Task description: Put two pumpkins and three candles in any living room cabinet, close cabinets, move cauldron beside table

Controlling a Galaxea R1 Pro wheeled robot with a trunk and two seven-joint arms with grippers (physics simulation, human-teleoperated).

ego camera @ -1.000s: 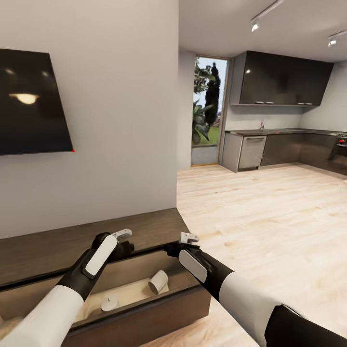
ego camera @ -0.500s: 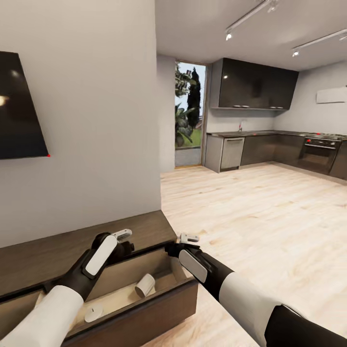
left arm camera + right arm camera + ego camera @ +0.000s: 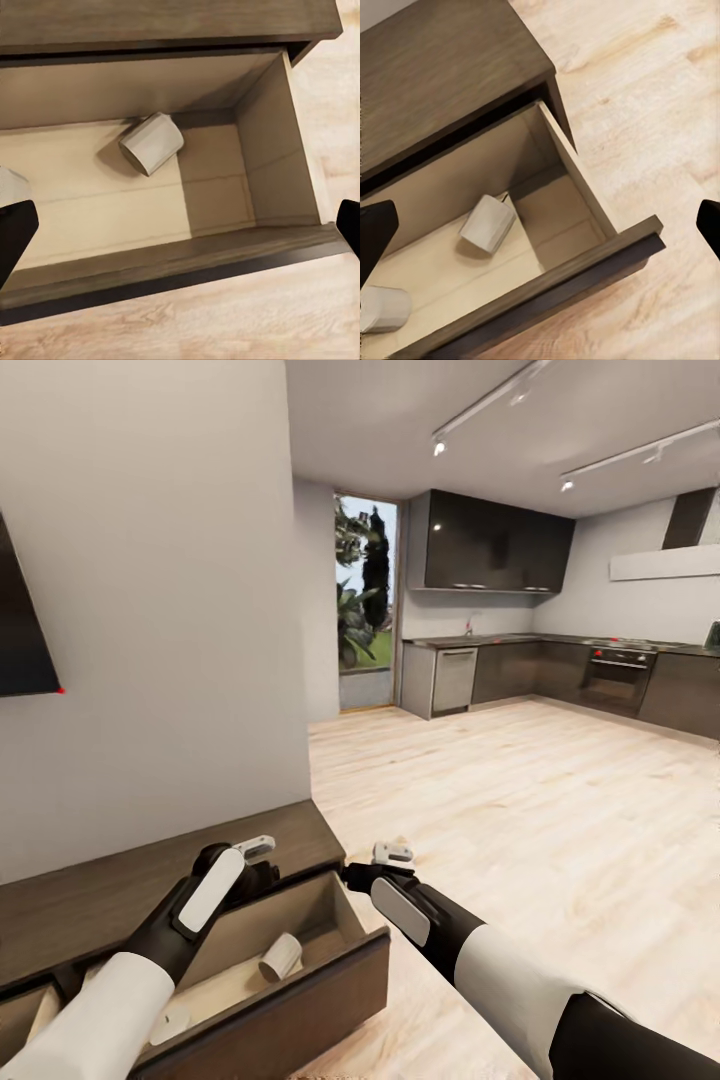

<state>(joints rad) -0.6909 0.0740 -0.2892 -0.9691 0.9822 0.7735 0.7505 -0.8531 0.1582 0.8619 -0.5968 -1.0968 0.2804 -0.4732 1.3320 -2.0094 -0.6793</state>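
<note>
Head view: the cabinet point(image 3: 150, 880) stands against the wall with two drawers point(image 3: 300, 985) pulled out. Inside one a candle point(image 3: 280, 957) lies on its side, and another candle point(image 3: 168, 1022) sits partly behind the left arm. The left gripper point(image 3: 255, 850) hovers over that drawer and the right gripper point(image 3: 392, 853) beside its end; I cannot tell how far either is spread from here.

Left wrist view: the tipped candle point(image 3: 151, 143) rests near the drawer's back wall, and the dark fingertips point(image 3: 15, 240) stand wide apart, holding nothing.

Right wrist view: both candles point(image 3: 487, 223) point(image 3: 382, 309) lie in the drawer, and the fingertips point(image 3: 373, 236) sit at opposite edges, spread and empty.
</note>
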